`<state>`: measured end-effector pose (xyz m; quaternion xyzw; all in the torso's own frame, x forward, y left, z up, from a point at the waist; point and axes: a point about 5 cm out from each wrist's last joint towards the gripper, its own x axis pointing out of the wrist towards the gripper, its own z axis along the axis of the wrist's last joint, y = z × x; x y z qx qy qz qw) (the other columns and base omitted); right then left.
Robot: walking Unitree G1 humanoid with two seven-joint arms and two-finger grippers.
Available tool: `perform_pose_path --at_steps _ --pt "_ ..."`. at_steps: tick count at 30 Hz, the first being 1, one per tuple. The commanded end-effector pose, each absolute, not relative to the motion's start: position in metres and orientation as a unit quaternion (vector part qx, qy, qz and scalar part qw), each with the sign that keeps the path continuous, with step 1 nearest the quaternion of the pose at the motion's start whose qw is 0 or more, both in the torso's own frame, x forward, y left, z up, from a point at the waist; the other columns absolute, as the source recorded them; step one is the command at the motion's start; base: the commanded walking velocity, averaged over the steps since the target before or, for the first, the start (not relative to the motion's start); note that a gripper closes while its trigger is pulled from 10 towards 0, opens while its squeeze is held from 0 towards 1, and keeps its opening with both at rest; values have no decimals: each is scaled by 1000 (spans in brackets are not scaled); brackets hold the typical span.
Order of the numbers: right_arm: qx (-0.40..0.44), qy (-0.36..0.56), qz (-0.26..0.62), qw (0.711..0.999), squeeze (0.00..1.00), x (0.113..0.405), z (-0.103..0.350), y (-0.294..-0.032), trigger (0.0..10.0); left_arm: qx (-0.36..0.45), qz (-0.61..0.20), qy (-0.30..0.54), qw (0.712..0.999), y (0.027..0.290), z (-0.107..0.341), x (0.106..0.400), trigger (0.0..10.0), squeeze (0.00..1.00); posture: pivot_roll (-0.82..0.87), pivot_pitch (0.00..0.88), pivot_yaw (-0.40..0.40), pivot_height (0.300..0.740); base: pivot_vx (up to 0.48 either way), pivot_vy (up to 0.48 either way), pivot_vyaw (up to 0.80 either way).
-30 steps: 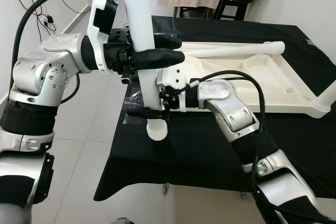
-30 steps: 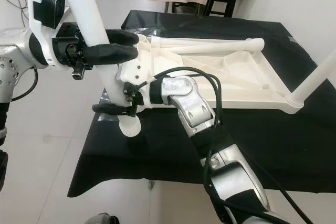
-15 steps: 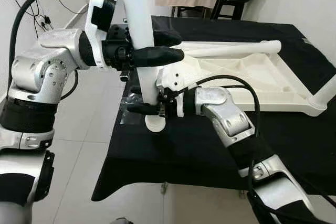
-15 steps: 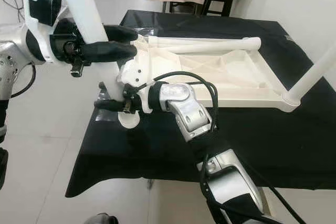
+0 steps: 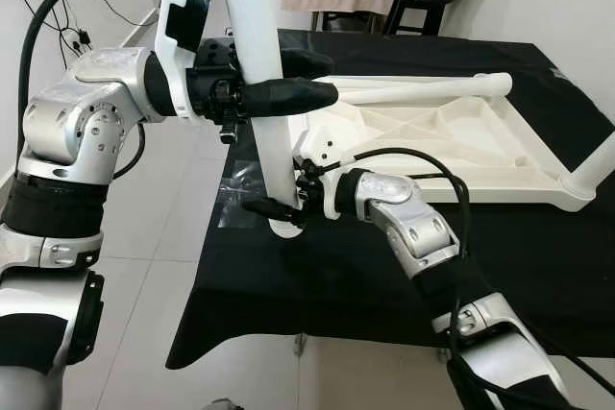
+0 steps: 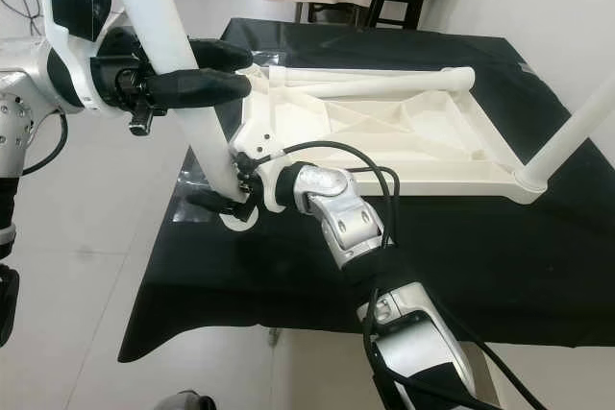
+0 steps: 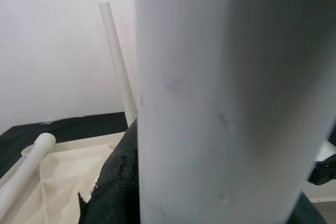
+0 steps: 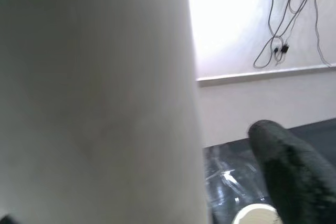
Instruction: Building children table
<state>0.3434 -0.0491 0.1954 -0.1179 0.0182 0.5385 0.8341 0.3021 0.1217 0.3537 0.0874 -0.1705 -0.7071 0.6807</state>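
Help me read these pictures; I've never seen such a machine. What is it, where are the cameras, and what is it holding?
It is a humanoid robot with two silver arms, each ending in a two-fingered black hand. Two pictures come from its head, looking down; two from cameras on its wrists, very close up. On the black-covered table lies an upturned white children's tabletop. The left hand grips a white table leg high up, and the right hand closes round its lower end, near the tabletop's corner. Another leg lies across the tabletop.

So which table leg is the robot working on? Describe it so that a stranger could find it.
On the black cloth lies an upturned white tabletop. The leg stands at its near left corner, gripped by the left tool higher up and the right tool near its foot. The other legs are unheld.
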Motion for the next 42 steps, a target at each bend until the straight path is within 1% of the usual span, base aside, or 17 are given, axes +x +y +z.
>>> perform_pose_path --at_steps 1,11,16,17,18,20,23,24,26,28,29,31,34,36,39,40,42 --pt "-129 40 551 824 0 339 187 -30 0 87 -778 -211 585 90 370 280 0 0 40 16 -45 740 0 0 0" --pt "-105 -24 574 811 0 334 202 -19 0 82 -779 -214 584 89 370 280 0 0 37 24 -43 740 0 0 0" --pt "-136 -22 581 802 0 332 197 -20 0 74 -777 -216 586 89 370 281 0 0 36 24 -42 740 0 0 0" --pt "-139 -20 578 804 0 332 196 -20 0 64 -768 -218 599 90 371 284 5961 0 36 24 -42 740 0 0 0" --pt "-140 -20 572 808 0 334 196 -22 0 51 -754 -219 618 91 373 288 10000 1000 36 25 -44 740 0 0 0" --pt "-139 -21 562 815 0 337 197 -24 0 36 -732 -220 644 96 373 294 10000 1000 33 24 -47 740 0 0 0" --pt "-138 -22 559 817 0 337 197 -25 0 32 -725 -222 651 98 373 295 10000 1000 33 24 -47 740 0 0 0" --pt "-131 -30 546 827 0 340 201 -26 0 3 -694 -234 680 112 373 298 10000 1000 14 29 -32 740 0 0 0" --pt "-128 -34 541 830 0 341 202 -27 0 -7 -682 -240 691 118 372 299 10000 1000 14 29 -32 740 0 0 0" --pt "-112 -42 513 850 0 346 206 -33 0 -28 -627 -252 737 143 365 302 10000 1000 25 40 -35 740 0 0 0" --pt "-112 -42 513 850 0 346 206 -33 0 -28 -627 -252 737 143 365 302 10000 1000 25 40 -35 740 0 0 0" --pt "-95 -51 480 871 0 353 209 -41 0 -50 -562 -270 780 170 360 302 10000 1000 32 45 -32 740 0 0 0" --pt "-79 -61 436 894 0 361 213 -50 0 -84 -494 -303 811 197 361 295 10000 1000 41 57 -28 740 0 0 0" --pt "-79 -61 436 894 0 361 213 -50 0 -84 -494 -303 811 197 361 295 10000 1000 41 57 -28 740 0 0 0" --pt "-54 -68 381 920 0 371 218 -61 0 -106 -426 -328 837 219 360 285 10000 1000 48 65 -27 740 0 0 0" --pt "-29 -77 339 937 0 378 224 -71 0 -110 -351 -329 870 238 352 277 10000 1000 67 79 -32 740 0 0 0" --pt "-23 -81 330 940 0 379 226 -74 0 -110 -327 -326 880 243 348 274 10000 1000 71 82 -32 740 0 0 0"
